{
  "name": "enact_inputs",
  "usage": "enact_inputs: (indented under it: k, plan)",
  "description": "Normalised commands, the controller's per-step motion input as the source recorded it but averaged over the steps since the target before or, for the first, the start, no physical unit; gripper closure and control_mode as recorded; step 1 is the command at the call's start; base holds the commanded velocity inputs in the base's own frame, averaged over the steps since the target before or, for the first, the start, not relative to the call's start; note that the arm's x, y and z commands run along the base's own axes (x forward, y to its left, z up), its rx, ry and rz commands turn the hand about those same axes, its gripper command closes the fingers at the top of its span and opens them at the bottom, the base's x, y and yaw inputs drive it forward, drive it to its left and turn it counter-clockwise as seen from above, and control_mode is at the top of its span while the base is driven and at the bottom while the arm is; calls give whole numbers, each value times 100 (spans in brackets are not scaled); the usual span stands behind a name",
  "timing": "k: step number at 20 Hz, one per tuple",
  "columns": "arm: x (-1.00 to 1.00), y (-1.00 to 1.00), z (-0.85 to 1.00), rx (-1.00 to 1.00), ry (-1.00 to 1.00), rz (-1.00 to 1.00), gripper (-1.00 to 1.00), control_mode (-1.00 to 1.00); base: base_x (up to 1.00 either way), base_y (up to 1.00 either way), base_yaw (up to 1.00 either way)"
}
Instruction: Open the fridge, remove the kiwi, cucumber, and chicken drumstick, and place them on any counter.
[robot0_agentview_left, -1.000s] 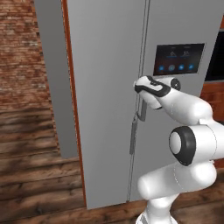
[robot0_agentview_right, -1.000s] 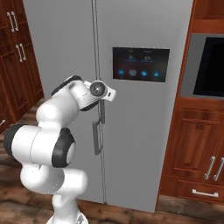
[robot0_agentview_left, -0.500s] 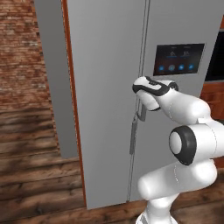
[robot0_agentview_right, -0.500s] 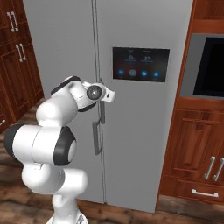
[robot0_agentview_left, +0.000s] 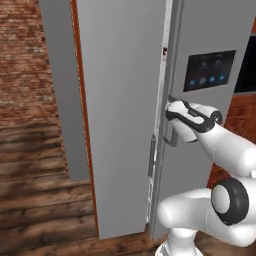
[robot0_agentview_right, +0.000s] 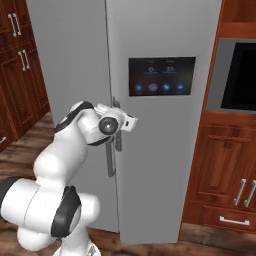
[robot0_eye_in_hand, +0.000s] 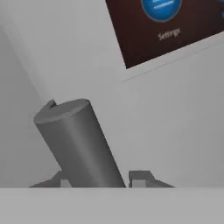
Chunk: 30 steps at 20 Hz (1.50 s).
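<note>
The fridge (robot0_agentview_left: 120, 100) (robot0_agentview_right: 165, 165) stands slightly open, tall and light grey, with a dark display panel (robot0_agentview_right: 161, 76) on its right door. My gripper (robot0_agentview_right: 118, 123) (robot0_agentview_left: 170, 107) is at the top of the long vertical handle (robot0_agentview_right: 111, 159) beside the seam between the doors. In the hand view the grey handle bar (robot0_eye_in_hand: 76, 140) runs down between my two fingertips, and the gripper (robot0_eye_in_hand: 103, 180) is shut on it. The kiwi, cucumber and chicken drumstick are inside the fridge. The counter is out of view.
Reddish-brown wood cabinets (robot0_agentview_right: 225, 170) with a dark built-in oven window (robot0_agentview_right: 241, 75) flank the fridge on the right, and more cabinets (robot0_agentview_right: 20, 60) on the left. A brick wall (robot0_agentview_left: 25, 60) and wooden floor (robot0_agentview_left: 45, 200) lie to the fridge's left.
The hand has stayed at the top of the fridge handle and pulled it outward. The right door has started to open.
</note>
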Motion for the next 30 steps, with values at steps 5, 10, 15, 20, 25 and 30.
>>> enact_inputs:
  k: [5,10,15,20,25,30]
  plan:
    - [-100,-59,0,-3,-16,3,100,-100,0,0,0]
    - [-100,-60,0,-8,-9,5,100,-100,0,0,0]
    - [-100,-41,14,-17,0,2,100,-100,0,0,0]
    - [-100,-35,21,-18,7,0,100,-100,0,0,0]
    - [-100,-20,7,-20,7,1,100,-100,0,0,0]
    - [-60,6,10,-11,0,2,-100,-100,0,0,0]
